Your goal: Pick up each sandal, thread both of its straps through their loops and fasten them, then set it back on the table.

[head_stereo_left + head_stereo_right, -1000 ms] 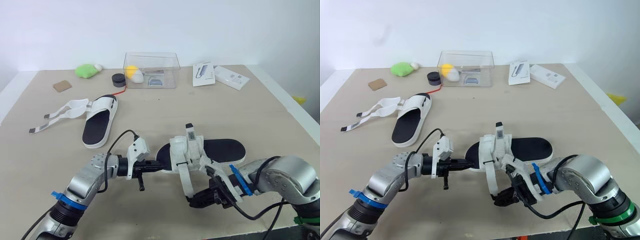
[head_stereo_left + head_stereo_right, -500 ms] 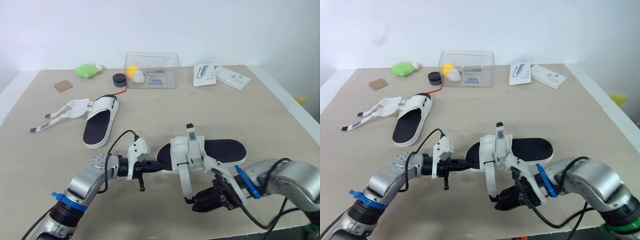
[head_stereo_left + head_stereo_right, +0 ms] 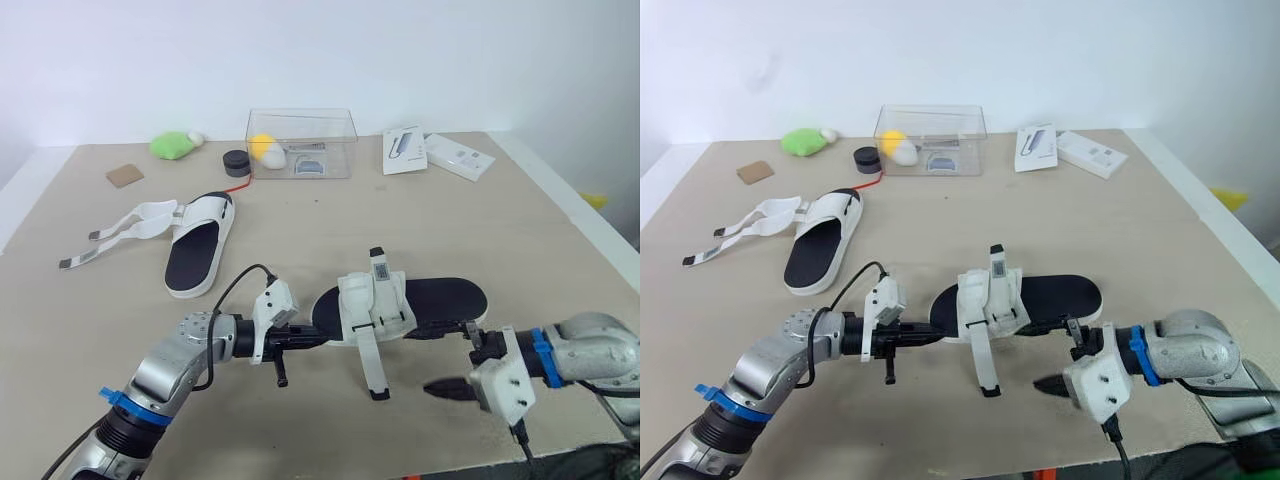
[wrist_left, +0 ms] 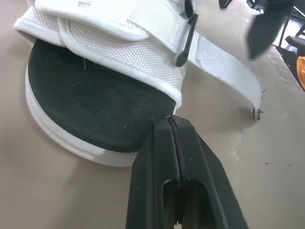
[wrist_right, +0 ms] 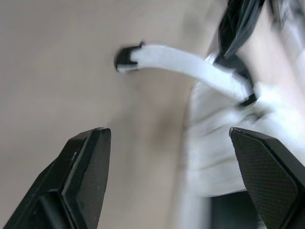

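Two sandals on the tabletop [image 3: 500, 220], and neither one looks finished yet. The near sandal [image 3: 440, 298] lies flat at the front centre, between the two arms. Its long axis runs across the robot, with the toe to the robot's left and the bare black heel end to its right. One strap [image 3: 379, 270] rises over the white upper, its black tip poking up. The other strap [image 3: 370, 365] trails off the upper toward the robot, its end lying loose on the tabletop. From the left wrist it passes through a black loop [image 4: 187, 33], so I'd call that one threaded but not fastened. Whether the upright strap is secured, I can't tell.

The left end effector [image 4: 170, 126] is squeezed narrow, its fingers pressed together with the tips right against the toe rim. The right end effector [image 3: 452, 360] is spread wide and empty, hovering just off the heel side, apart from the loose strap end.

The far sandal [image 3: 195, 250] lies well apart on the robot's left. It lies lengthwise, toe away from the robot, with both straps [image 3: 120, 225] splayed open on the tabletop. By my reckoning that's well under half done. This near sandal needs fastening and the far one needs the whole routine.
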### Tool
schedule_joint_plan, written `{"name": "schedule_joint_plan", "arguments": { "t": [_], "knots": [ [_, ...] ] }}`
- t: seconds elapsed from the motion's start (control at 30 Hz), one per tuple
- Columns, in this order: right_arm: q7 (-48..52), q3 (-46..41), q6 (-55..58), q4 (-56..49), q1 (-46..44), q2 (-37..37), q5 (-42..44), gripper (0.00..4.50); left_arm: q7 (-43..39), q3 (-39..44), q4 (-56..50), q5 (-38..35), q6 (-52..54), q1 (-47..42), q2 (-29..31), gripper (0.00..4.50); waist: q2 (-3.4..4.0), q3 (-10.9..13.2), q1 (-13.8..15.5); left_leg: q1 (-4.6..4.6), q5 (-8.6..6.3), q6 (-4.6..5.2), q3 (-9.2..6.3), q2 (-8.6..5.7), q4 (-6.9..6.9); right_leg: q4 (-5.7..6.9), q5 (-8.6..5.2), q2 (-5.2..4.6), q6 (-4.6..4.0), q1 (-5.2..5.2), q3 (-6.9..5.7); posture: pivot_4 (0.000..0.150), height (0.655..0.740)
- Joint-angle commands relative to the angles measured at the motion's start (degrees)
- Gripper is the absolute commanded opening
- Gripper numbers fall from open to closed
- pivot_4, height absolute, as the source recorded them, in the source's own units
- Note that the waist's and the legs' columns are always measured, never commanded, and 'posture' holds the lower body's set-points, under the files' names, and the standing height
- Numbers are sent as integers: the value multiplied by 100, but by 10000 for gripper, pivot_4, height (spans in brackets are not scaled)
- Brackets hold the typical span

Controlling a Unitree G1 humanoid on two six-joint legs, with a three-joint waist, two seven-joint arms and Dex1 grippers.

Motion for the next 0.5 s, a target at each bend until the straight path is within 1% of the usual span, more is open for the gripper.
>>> {"name": "schedule_joint_plan", "arguments": {
  "t": [0.03,0.2,0.37,0.5],
  "knots": [
    [-594,-6,-1925,567,-404,288,-930,42763,-15,-57,-29,0,77,63,34,0,2,5,0,0,1,-2,0,-1,-1,0,0,0,0,0,1,1500,7400],
    [-1281,-5,-2822,830,-511,604,-1831,42763,-3,-45,-56,-11,110,79,35,0,5,8,9,-2,3,-5,-1,1,-8,2,-5,-5,-5,-1,4,1500,7400],
    [-1872,-79,-2776,688,-478,1004,-2642,42763,-14,-53,-11,-4,105,24,14,0,4,7,2,1,3,-6,2,0,-8,3,-4,-16,1,3,9,1500,7400],
    [-2251,-32,-2691,628,-460,1051,-3067,42763,-24,-55,-1,-1,104,2,11,0,-2,8,-15,36,4,-8,8,0,-7,3,2,-12,-5,25,14,1500,7400]
  ]
}}
